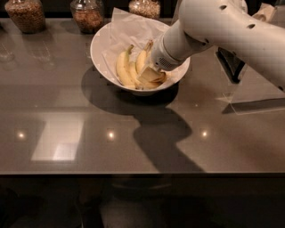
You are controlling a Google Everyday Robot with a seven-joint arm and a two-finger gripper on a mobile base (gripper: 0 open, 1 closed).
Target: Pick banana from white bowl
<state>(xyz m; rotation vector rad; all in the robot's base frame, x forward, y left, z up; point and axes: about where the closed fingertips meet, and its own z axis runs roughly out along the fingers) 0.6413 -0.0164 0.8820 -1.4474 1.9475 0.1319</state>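
The white bowl (pixel 101 53) stands at the back middle of the grey counter, lined with white paper (pixel 133 26). Several yellow bananas (pixel 123 69) lie in it, their tips pointing away from me. My white arm reaches in from the upper right. My gripper (pixel 149 76) is down inside the bowl, at the right end of the bananas and touching them. The wrist hides the bananas' right part.
Three glass jars of grains stand along the back edge: one at the left (pixel 24 14), one in the middle (pixel 87 15) and one further right (pixel 144 7). A dark object (pixel 231 62) and a clear sheet (pixel 256 95) lie right of the bowl. The counter's front edge (pixel 133 173) runs below.
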